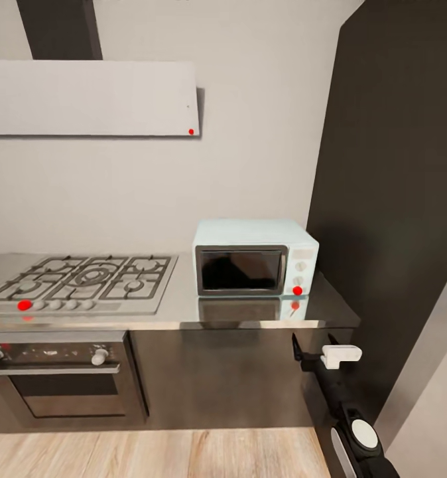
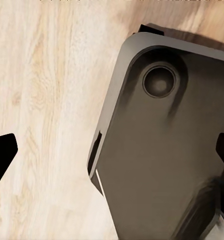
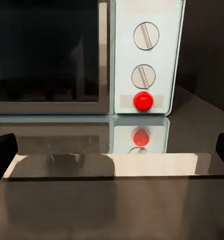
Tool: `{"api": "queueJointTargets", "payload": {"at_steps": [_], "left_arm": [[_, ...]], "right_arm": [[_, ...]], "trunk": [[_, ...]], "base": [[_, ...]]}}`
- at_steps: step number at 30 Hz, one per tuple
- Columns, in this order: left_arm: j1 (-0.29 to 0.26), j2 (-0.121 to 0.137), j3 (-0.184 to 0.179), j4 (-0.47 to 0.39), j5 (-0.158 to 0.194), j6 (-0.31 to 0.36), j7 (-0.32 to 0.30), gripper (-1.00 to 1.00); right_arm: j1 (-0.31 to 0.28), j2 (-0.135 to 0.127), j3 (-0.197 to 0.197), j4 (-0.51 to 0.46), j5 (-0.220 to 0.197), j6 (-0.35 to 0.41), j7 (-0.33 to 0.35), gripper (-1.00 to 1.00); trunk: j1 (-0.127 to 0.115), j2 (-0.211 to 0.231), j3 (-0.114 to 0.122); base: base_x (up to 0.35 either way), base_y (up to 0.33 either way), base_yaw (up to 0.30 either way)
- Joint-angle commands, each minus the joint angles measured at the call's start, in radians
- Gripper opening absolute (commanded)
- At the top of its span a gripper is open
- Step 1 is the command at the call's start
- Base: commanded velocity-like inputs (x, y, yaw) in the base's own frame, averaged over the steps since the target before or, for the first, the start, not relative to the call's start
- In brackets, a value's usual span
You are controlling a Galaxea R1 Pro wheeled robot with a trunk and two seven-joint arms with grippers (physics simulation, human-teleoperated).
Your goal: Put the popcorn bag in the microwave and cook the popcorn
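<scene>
Mint-blue microwave (image 1: 255, 257) parked at the right end of the steel desk (image 1: 184, 307), door shut, beside the gas hob (image 1: 84, 282) — handy for loading from the front. No popcorn bag on the visible stretch of desk, so not yet fetched. Right pincer (image 1: 296, 347) held low before the desk's front edge, below the red button (image 3: 142, 101), jaws spread wide, gripping nothing — probably aligned for the controls or door. Left pincer (image 2: 112, 155) pointed down at wooden floor (image 2: 47, 100) and the robot's base (image 2: 161, 150), likewise wide open, empty, parked clear.
</scene>
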Motion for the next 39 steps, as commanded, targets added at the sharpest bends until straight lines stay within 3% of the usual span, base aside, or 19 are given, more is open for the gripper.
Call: {"api": "queueJointTargets", "payload": {"at_steps": [1, 5, 17, 39], "left_arm": [[0.0, 0.0, 0.003, 0.0, 0.0, 0.002, 0.001, 1.0], [0.0, 0.0, 0.003, 0.0, 0.0, 0.002, 0.001, 1.0], [0.0, -0.001, 0.003, 0.0, 0.0, 0.001, 0.001, 1.0], [0.0, -0.01, 0.003, 0.0, 0.0, 0.002, -0.002, 1.0]], "right_arm": [[-0.001, 0.0, 0.0, 0.0, 0.0, -0.002, -0.001, 1.0], [-0.001, 0.0, 0.0, -0.009, 0.001, 0.013, -0.003, 1.0], [-0.01, -0.002, 0.0, -0.082, -0.001, 0.191, -0.005, 1.0], [-0.013, -0.002, 0.0, -0.086, -0.002, 0.201, -0.04, 1.0]], "trunk": [[-0.004, 0.007, 0.002], [-0.019, 0.035, 0.015], [-0.065, 0.119, 0.052], [-0.149, 0.273, 0.121]], "base": [[0.095, -0.08, 0.0], [0.199, -0.164, 0.0], [0.232, -0.067, 0.0], [0.006, 0.0, 0.0]]}}
